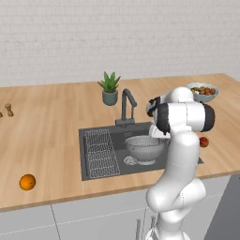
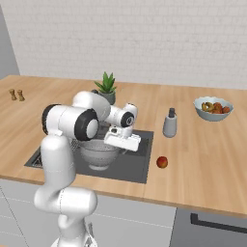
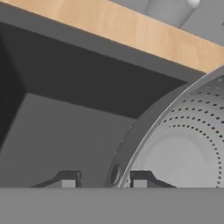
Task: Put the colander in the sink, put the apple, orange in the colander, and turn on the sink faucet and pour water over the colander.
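The silvery perforated colander (image 1: 145, 147) (image 2: 99, 152) (image 3: 188, 144) sits in the right half of the dark grey sink (image 1: 83, 154) (image 2: 132, 169). My gripper (image 3: 104, 180) (image 2: 123, 141) is low over the sink's right end, open around the colander's rim, which passes between its two fingertips (image 3: 140, 180). The red apple (image 1: 204, 141) (image 2: 162, 162) lies on the counter just right of the sink. Far left near the counter's front edge lies the orange (image 1: 27, 182). The dark faucet (image 1: 126, 105) stands behind the sink, with no water showing.
A wire rack (image 1: 101, 152) fills the sink's left half. A potted plant (image 1: 110, 89) (image 2: 106, 87) stands behind the faucet, a grey soap dispenser (image 2: 169, 124) right of the sink, a fruit bowl (image 1: 202, 91) (image 2: 213, 107) at the back right, and two small shakers (image 2: 17, 94) far left.
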